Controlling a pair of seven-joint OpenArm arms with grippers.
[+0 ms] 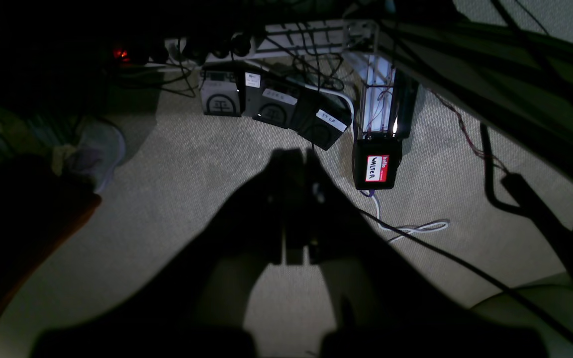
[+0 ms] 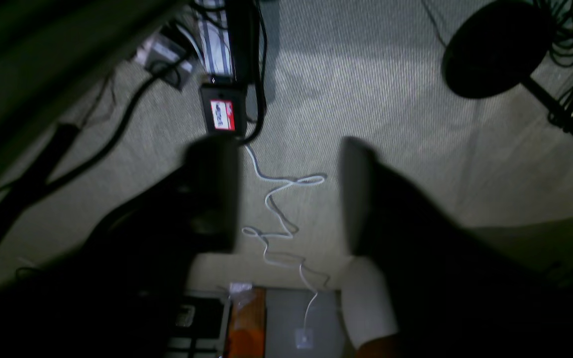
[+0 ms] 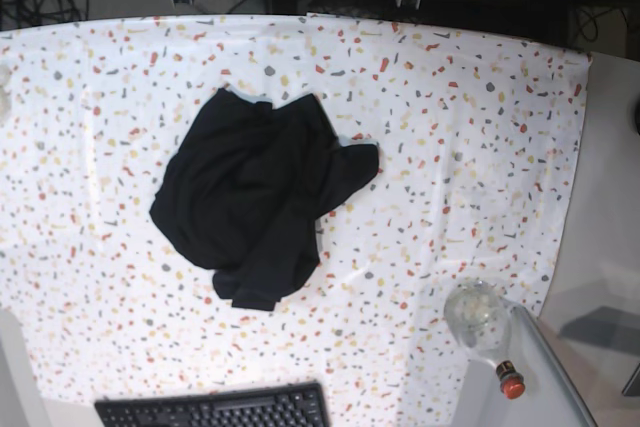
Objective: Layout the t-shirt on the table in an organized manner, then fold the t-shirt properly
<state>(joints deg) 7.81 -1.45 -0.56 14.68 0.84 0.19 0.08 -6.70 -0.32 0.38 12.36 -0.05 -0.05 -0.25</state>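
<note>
The black t-shirt (image 3: 255, 192) lies crumpled in a heap left of the middle of the speckled table (image 3: 470, 117) in the base view, with one sleeve pointing right. Both grippers show at the top edge of the base view. In the left wrist view my left gripper (image 1: 294, 156) is a dark shape with its jaws together, empty, over beige carpet off the table. In the right wrist view my right gripper (image 2: 284, 149) is open and empty, its fingers (image 2: 214, 189) wide apart, also over the carpet. The t-shirt shows in neither wrist view.
A black keyboard (image 3: 215, 409) lies at the table's front edge. A clear bottle with a red cap (image 3: 487, 327) lies at the front right. A plain grey-white surface (image 3: 610, 197) borders the right side. Boxes, a name-tag box (image 1: 376, 168) and a white cable (image 2: 276, 219) lie on the floor.
</note>
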